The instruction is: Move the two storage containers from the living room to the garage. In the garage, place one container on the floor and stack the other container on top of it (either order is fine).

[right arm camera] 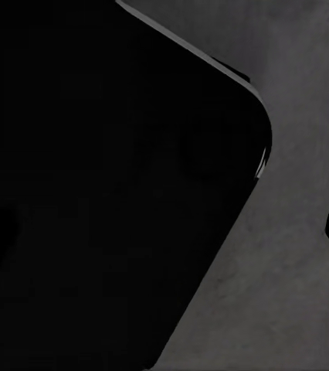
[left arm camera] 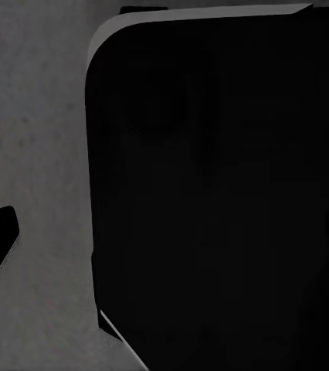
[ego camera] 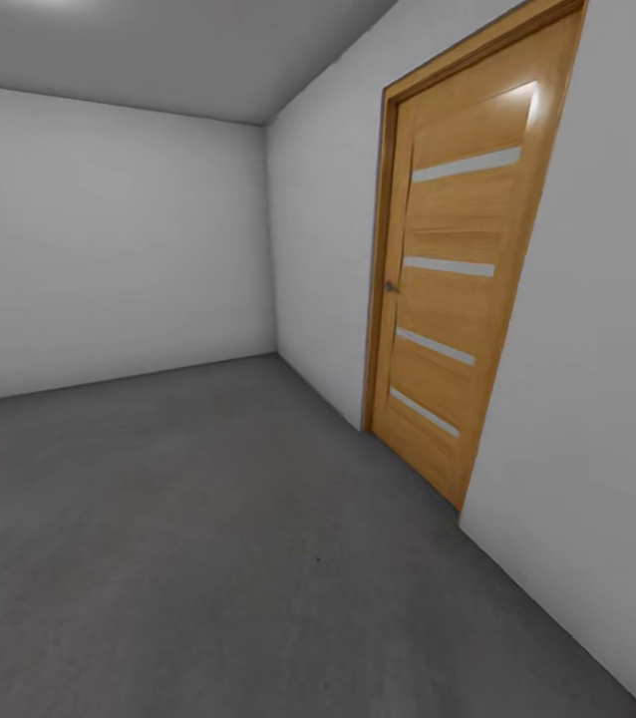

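The head view looks across the rough dark grey concrete floor (ego camera: 208,538) of the bare white-walled garage toward the light wooden door with four frosted strips (ego camera: 458,269), presumably mid-transit; orange-red containers unseen, finger states impossible to tell.

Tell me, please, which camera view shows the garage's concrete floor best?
The head view: the floor spreads wide there, from the white walls to the wooden door. Both wrist views catch narrow grey strips of it beside a large black shape.
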Robot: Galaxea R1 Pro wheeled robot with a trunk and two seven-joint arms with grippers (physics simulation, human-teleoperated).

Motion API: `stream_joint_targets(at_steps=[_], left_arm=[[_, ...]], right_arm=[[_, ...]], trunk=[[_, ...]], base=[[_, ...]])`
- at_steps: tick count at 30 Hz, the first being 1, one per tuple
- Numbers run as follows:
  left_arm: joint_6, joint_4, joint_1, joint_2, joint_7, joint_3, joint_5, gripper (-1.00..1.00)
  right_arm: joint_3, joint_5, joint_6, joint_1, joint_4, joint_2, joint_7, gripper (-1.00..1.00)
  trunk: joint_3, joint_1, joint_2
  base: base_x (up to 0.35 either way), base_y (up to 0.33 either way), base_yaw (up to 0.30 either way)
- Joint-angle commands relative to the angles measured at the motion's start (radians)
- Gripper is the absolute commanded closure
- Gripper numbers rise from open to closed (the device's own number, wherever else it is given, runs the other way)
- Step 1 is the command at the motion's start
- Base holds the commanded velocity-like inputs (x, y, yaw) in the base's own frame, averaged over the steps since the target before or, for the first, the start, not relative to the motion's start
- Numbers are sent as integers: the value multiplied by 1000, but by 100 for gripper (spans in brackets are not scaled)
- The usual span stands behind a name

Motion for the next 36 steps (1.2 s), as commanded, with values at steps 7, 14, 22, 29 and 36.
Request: stream_joint_targets(at_steps=[7, 14, 22, 29, 36], left_arm=[[-1, -1, 0, 0, 0, 1, 3, -100], [0, -1, 0, 0, 0, 1, 3, -100], [2, -1, 0, 0, 1, 1, 3, -100], [2, -1, 0, 2, 1, 1, 12, -100], [2, -1, 0, 6, 0, 1, 48, -100]], right_arm=[[4, -5, -4, 0, 0, 0, 0, -100], [5, -5, -4, 0, 0, -1, 0, -100], [4, -5, -4, 0, 0, -2, 0, -100], [4, -3, -6, 0, 0, -4, -1, -100], [5, -2, -7, 0, 0, -5, -3, -100]], trunk=[[-1, 1, 0], [-1, 1, 0], [-1, 1, 0], [-1, 1, 0], [-1, 1, 0]], base=[[324, 0, 228], [324, 0, 142], [324, 0, 10], [325, 0, 0], [325, 0, 0]])
